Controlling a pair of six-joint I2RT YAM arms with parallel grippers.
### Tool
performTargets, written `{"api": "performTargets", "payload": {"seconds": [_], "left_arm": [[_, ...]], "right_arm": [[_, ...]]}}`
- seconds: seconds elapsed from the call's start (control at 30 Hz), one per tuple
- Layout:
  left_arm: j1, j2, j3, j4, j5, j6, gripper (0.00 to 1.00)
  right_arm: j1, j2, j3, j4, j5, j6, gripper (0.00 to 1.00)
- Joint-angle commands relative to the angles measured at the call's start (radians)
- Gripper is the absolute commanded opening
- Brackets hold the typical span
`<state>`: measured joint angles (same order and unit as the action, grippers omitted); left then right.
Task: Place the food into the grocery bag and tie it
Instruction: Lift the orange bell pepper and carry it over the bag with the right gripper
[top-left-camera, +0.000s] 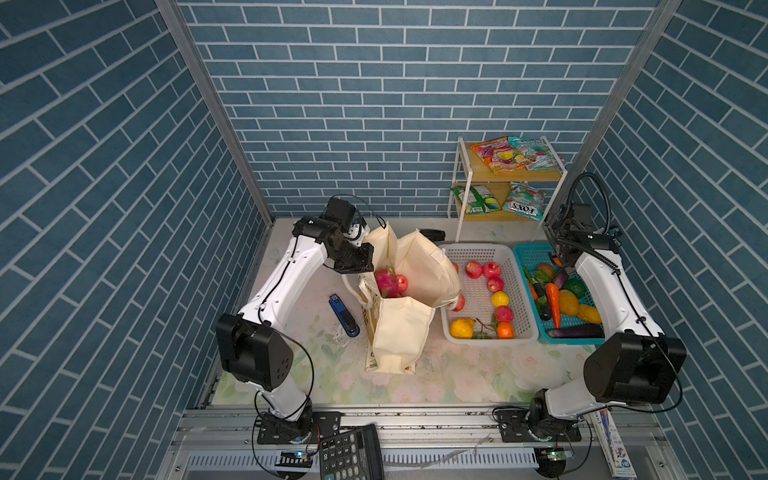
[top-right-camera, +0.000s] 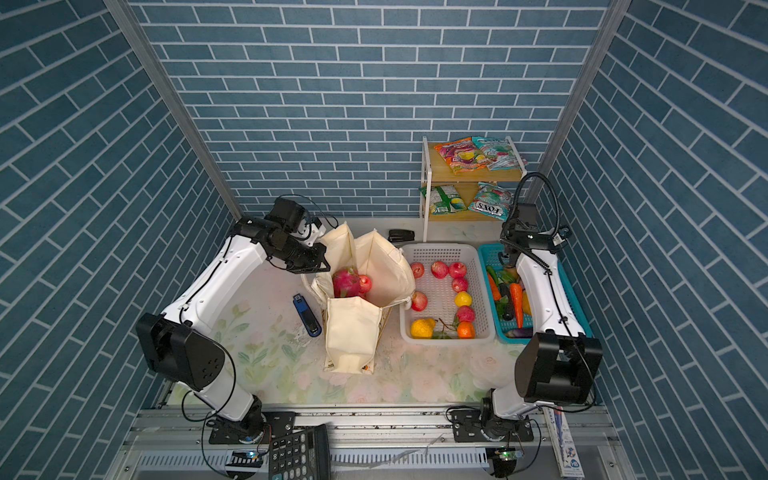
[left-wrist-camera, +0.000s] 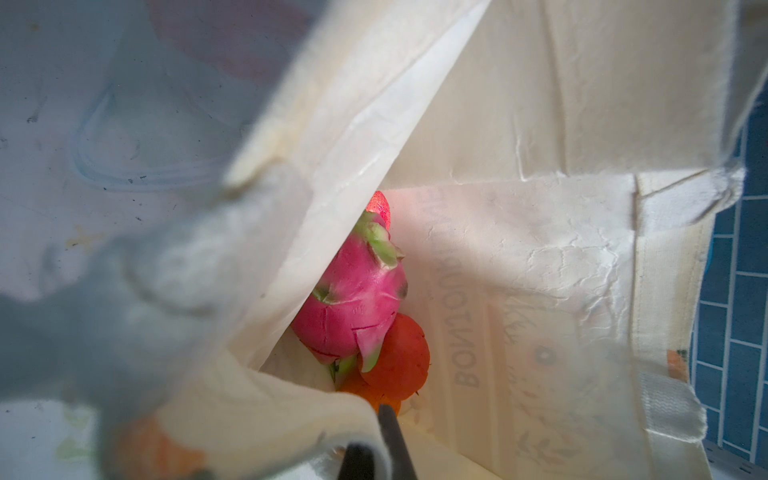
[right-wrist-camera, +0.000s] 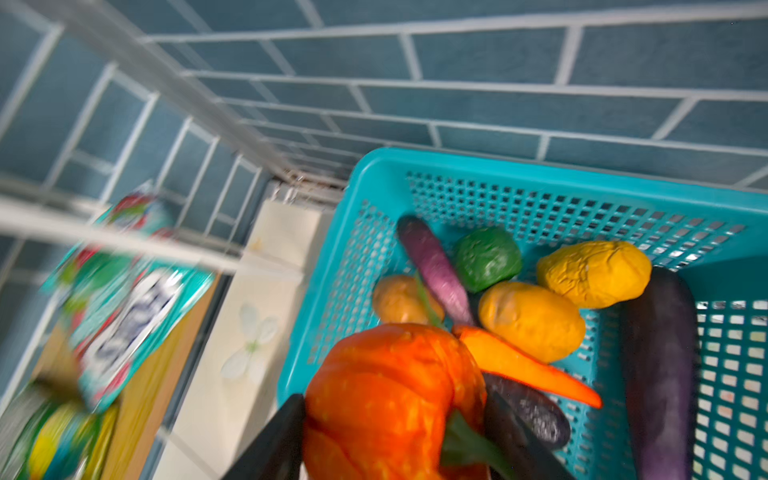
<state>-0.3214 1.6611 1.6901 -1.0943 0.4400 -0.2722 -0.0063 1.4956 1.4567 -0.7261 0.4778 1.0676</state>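
- The right tool (right-wrist-camera: 395, 434) pinches an orange pumpkin (right-wrist-camera: 386, 382) between its fingers, above the teal basket (right-wrist-camera: 457, 164); this wrist view is smeared, so the arm is probably moving
- The left tool (left-wrist-camera: 374, 442) is pressed together; cloth drapes over its fingers, so it seems to pinch the rim of the grocery bag (top-left-camera: 401, 332) and hold the mouth open
- The bag stands upright on the worktop (top-left-camera: 457, 374), just beside the white basket (top-left-camera: 478, 249)
- Inside it lie the dragon fruit (left-wrist-camera: 357, 303) and a round orange fruit (left-wrist-camera: 401, 359), touching each other
- The orange-pink snack packet (top-left-camera: 496, 154) and the teal snack packet (top-left-camera: 536, 153) lie on the top board of the shelf rack (top-left-camera: 544, 175), well apart from the bag
- The step in hand, as I judge it, is carrying the pumpkin over to the bag
- To do that well, lift it clear of the teal basket's wall, pass above the white basket, and come down over the open mouth
- Let go low inside the bag, so the drop neither tips it nor strikes the fruit
- The bag's near flap folds forward and the opening is narrow, so the rim needs to be held taut
- The pumpkin is rounded and ribbed, and a fast swing could roll it out of the pinch
- The worktop has a pale floral cover, scuffed in places, with a blue stapler (top-left-camera: 344, 316) beside the bag
- A calculator (top-left-camera: 349, 453) sits on the front rail
- Blue brick-pattern walls (top-left-camera: 374, 104) close the cell in on three sides
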Motion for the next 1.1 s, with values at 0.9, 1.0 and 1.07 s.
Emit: {"api": "performTargets", "payload": {"seconds": [0.9,1.0,1.07], "left_arm": [[-0.008,-0.046,-0.043,0.014,-0.009,0.017,0.05],[-0.008,-0.049,-0.044,0.014,-0.010,0.016,0.05],[-0.008,-0.052,-0.046,0.016,-0.011,0.016,0.05]], "right_arm": [[0.830,0.081,0.286,0.121,-0.244,-0.927,0.63],[0.869,0.100,0.280,0.125,-0.297,-0.979,0.63],[0.882,0.107,0.264,0.133,-0.335,-0.987,0.63]]}}
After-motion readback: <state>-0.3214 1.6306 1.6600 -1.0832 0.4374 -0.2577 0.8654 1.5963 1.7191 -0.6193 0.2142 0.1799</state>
